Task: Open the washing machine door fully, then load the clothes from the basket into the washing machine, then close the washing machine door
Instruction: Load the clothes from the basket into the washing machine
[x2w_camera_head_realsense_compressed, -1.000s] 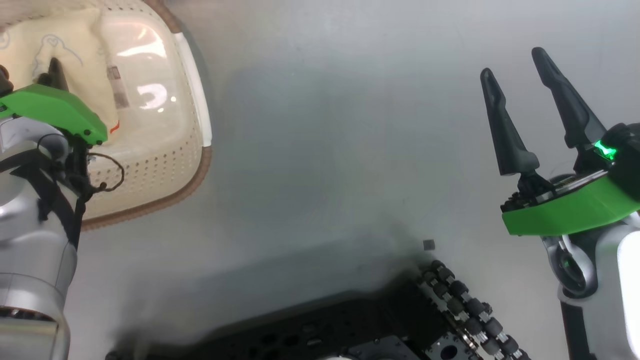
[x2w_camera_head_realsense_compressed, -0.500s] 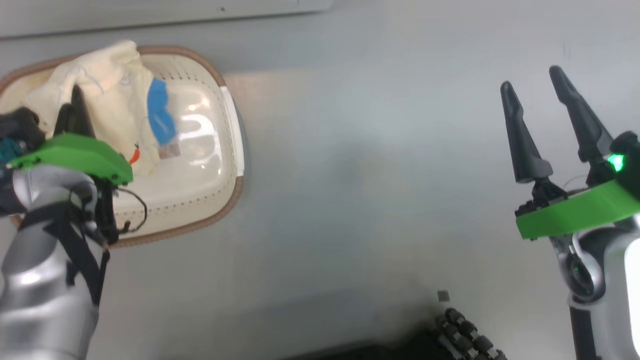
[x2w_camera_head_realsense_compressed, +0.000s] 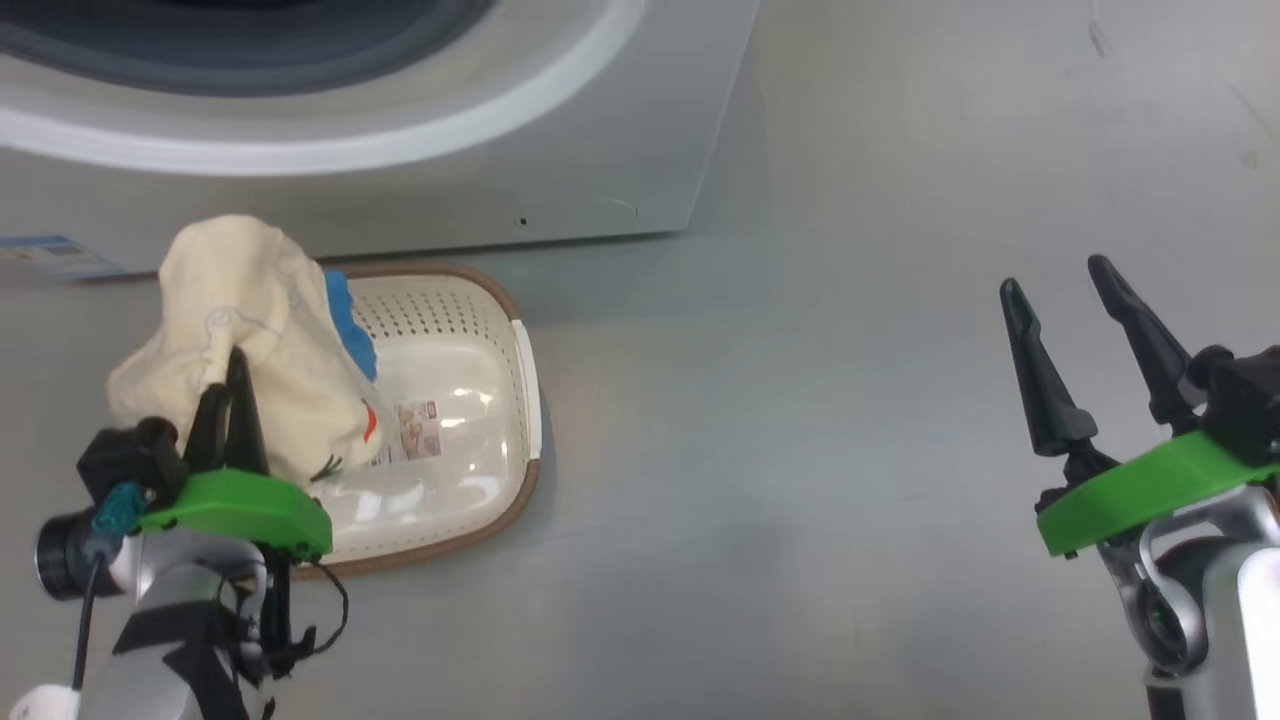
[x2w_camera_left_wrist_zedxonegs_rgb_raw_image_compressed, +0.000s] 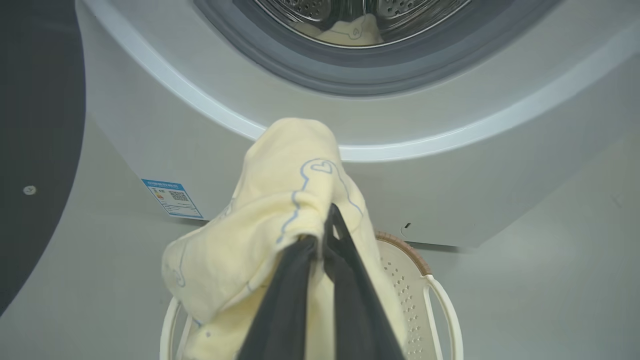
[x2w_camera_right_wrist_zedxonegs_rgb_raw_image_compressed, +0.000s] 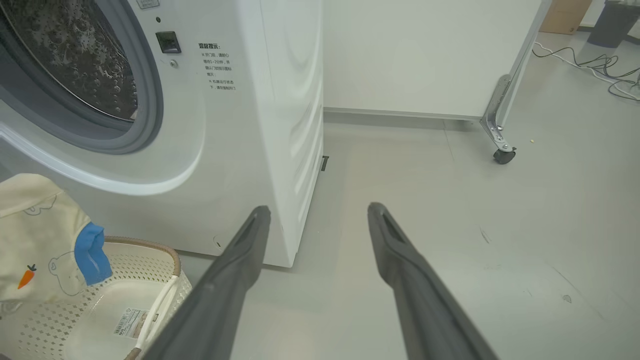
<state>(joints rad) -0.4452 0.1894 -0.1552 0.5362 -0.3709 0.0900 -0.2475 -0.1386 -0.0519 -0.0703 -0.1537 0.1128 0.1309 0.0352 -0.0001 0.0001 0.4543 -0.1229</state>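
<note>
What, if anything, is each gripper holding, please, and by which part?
The left gripper is shut on a pale cream-yellow cloth garment with blue line drawings, pinching a bunched fold of it. The right gripper is open, holding nothing.

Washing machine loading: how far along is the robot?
Done: the washing machine stands open, and one cream garment lies in its drum. In hand: the left gripper is shut on a second garment, lifted above the basket, whose bottom looks bare. Left: drop it in, then close up. The right gripper is open, empty.
</note>
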